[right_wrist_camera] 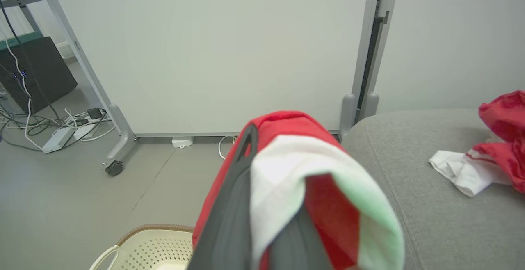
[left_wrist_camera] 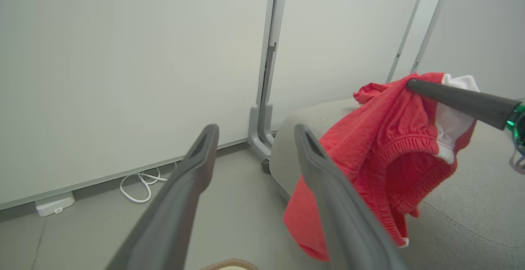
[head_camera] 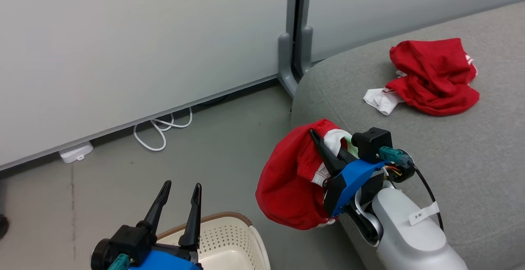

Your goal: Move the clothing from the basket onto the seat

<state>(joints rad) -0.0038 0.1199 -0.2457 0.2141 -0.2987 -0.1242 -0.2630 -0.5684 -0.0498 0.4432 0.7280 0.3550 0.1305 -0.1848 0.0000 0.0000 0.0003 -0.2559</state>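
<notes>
Nearby, partition post (head_camera: 287, 62) beside seat (head_camera: 471, 159).

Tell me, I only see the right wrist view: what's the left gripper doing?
Observer: The left gripper is open and empty, by the rim of the basket.
Operator: Is my red garment over the sofa?
Observer: Mostly not. Clamped in the right gripper, the red garment hangs beside the rounded corner of the sofa seat, mostly over the floor.
</notes>
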